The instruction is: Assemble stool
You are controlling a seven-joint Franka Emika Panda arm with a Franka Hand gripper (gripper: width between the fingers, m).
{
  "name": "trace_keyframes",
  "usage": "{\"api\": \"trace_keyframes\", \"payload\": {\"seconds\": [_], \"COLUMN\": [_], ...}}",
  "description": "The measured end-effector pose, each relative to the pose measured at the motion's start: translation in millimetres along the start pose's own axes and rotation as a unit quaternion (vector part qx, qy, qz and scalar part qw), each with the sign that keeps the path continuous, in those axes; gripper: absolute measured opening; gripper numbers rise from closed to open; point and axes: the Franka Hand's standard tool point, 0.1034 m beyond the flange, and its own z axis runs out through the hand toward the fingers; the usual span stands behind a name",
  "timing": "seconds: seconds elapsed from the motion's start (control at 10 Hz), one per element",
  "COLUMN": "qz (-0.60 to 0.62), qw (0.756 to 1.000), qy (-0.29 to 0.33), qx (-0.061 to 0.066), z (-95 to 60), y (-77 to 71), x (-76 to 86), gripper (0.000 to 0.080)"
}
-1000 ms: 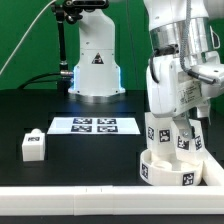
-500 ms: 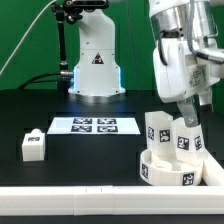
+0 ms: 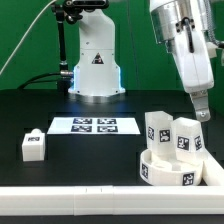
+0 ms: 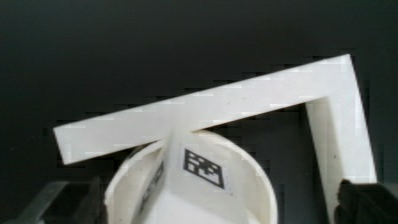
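The round white stool seat [image 3: 168, 176] lies at the exterior view's right front, with tags on its rim. Two white tagged legs [image 3: 158, 130] [image 3: 186, 136] stand upright in it. A third leg [image 3: 33, 146] lies loose at the exterior view's left. My gripper [image 3: 203, 108] hangs above and to the right of the standing legs, apart from them, open and empty. In the wrist view a rounded white tagged part [image 4: 199, 172] shows between my dark fingers [image 4: 64, 202], well below them; I cannot tell whether it is a leg or the seat.
The marker board [image 3: 95, 125] lies flat mid-table. The long white border rail [image 3: 70, 200] runs along the front edge; its corner shows in the wrist view [image 4: 222, 103]. The robot base [image 3: 96, 65] stands at the back.
My gripper has risen from around the right standing leg and moved up and to the exterior view's right. The leg stays standing in the seat.
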Motion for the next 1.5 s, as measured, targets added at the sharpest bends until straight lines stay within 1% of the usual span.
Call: {"api": "trace_keyframes", "payload": {"seconds": [0.2, 0.3, 0.4, 0.5, 0.7, 0.8, 0.9, 1.1, 1.2, 1.3, 1.5], "qz": [-0.136, -0.204, -0.266, -0.294, -0.342, -0.385, -0.45, -0.596, -0.631, -0.656, -0.706], "qw": [0.99, 0.978, 0.963, 0.955, 0.939, 0.922, 0.891, 0.8, 0.772, 0.751, 0.703], "qy": [0.004, 0.004, 0.003, 0.004, 0.002, 0.0, 0.003, 0.017, 0.018, 0.02, 0.02], "qx": [-0.025, -0.039, -0.048, -0.045, -0.046, -0.046, -0.05, -0.069, -0.073, -0.076, -0.076], "z": [-3.6, -4.2, -4.7, -4.7, -4.6, -4.7, -4.9, -5.4, -5.1, -4.6, -4.4], "y": [-3.3, -3.5, -5.1, -6.2, -6.1, -6.2, -6.3, -6.7, -6.2, -5.8, -6.7], "x": [-0.4, -2.1, -3.4, -2.2, -1.9, -1.3, -0.4, -0.8, -1.5, -2.3, 0.4], "gripper": [0.0648, 0.0648, 0.0648, 0.0648, 0.0648, 0.0648, 0.0648, 0.0648, 0.0648, 0.0648, 0.0648]}}
